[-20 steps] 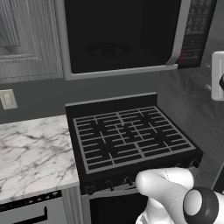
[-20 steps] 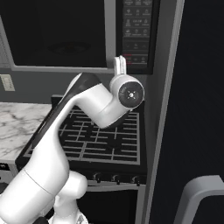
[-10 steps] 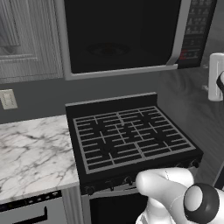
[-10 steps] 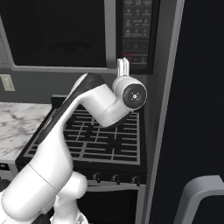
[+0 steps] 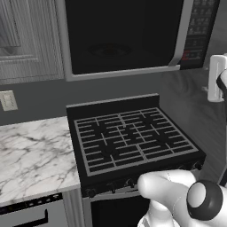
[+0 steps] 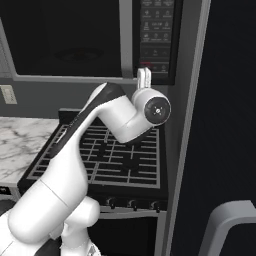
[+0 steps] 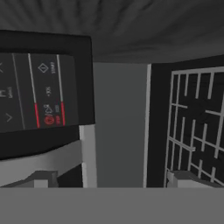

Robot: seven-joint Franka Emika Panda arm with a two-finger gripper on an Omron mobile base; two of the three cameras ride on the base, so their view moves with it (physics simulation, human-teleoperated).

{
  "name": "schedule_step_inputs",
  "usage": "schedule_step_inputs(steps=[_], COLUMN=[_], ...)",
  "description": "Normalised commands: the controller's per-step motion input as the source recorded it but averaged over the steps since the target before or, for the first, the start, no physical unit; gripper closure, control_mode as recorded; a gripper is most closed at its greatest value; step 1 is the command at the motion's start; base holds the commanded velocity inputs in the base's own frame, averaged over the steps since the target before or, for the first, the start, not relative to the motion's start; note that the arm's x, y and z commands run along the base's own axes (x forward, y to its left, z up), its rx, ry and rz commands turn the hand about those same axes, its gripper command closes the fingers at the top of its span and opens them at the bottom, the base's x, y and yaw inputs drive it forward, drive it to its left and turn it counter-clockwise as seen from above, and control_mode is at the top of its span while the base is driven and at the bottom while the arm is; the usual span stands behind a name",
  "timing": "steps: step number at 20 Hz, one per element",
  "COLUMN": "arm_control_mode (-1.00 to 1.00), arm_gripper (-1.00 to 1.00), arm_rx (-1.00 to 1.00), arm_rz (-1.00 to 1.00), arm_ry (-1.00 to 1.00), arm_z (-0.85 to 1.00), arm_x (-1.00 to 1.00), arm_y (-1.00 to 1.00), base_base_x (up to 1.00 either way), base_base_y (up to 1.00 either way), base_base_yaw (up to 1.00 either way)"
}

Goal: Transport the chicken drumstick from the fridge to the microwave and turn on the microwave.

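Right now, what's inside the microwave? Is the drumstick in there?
The microwave door is shut, and its dark glass shows just a faint round shape inside; whether the drumstick is in there cannot be told. The open gripper sits by the button panel, holding nothing.

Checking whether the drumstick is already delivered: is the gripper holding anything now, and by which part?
Nothing is held. The gripper is open and bare between its fingertips, facing the microwave button panel.
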Motion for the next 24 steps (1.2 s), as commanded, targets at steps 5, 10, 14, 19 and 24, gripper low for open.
schedule_step_inputs(steps=[5, 10, 14, 19, 24], arm_control_mode=[-1.00, -1.00, -1.00, -1.00, -1.00], arm_gripper=[-1.00, -1.00, -1.00, -1.00, -1.00], arm_rx=[0.02, 0.00, 0.00, 0.00, 0.00], arm_rz=[0.00, 0.00, 0.00, 0.00, 0.00], arm_ry=[0.00, 0.00, 0.00, 0.00, 0.00], arm_z=[-0.12, -0.06, -0.01, 0.00, 0.00], arm_x=[0.11, 0.13, 0.16, 0.17, 0.16], arm_y=[-0.06, -0.04, -0.03, -0.05, -0.11], base_base_x=[0.00, 0.00, 0.00, 0.00, 0.00], base_base_y=[0.00, 0.00, 0.00, 0.00, 0.00], base_base_yaw=[0.00, 0.00, 0.00, 0.00, 0.00])
